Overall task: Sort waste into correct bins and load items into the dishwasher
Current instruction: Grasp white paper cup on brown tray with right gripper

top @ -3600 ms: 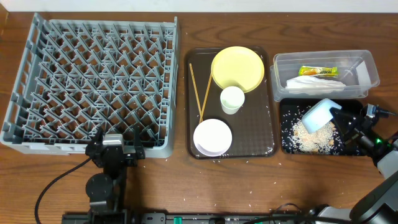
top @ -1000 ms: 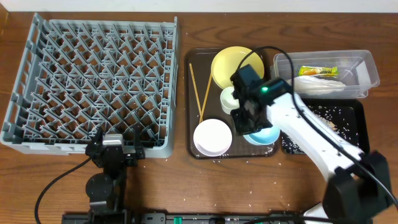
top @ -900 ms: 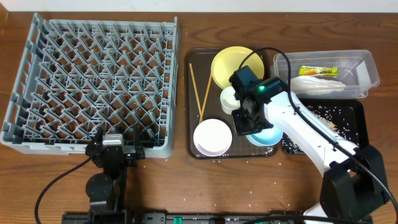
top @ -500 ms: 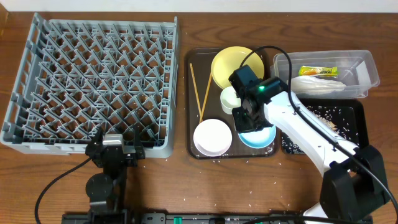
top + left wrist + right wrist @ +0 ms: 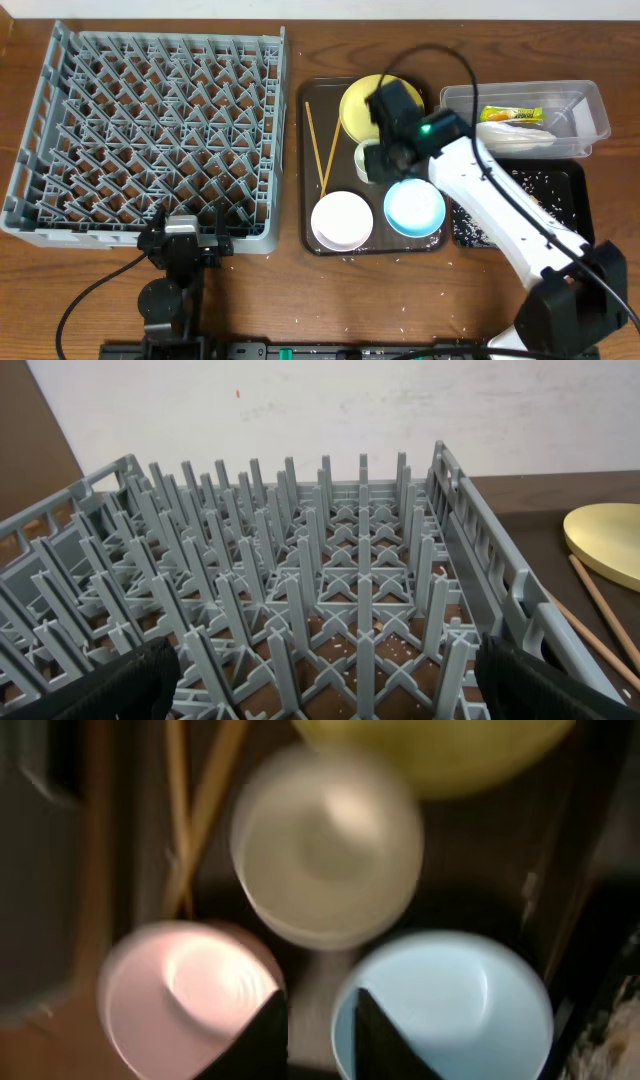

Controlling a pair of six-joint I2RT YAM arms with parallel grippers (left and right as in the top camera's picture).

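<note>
Dark wooden table (image 5: 300, 300), and a plain white wall (image 5: 400, 400) behind. The big grey rack (image 5: 150, 130) fills the left side, every peg bare. At its near edge sits the left gripper (image 5: 320, 685), fingers spread wide and holding nothing.

In the middle lies the brown tray (image 5: 342, 165): chopsticks (image 5: 322, 150) along its left side, the yellow plate (image 5: 355, 115) at the back, the small cup (image 5: 366, 160) just in front of it, and the white bowl (image 5: 342, 221) at the near left.

The blue bowl (image 5: 414, 207) stands upright on the tray's near right corner, just beside the white bowl. It is pale blue, round and looks clean inside.

The right gripper (image 5: 320, 1030) hangs above the cup and the two bowls. Its wrist view is blurred, but the jaws stand slightly parted with nothing between them.

On the right, the clear tub (image 5: 590, 110) holds the wrapper (image 5: 511, 115) and the napkin (image 5: 510, 140). The black tray (image 5: 560, 190) in front of it is strewn with crumbs.
</note>
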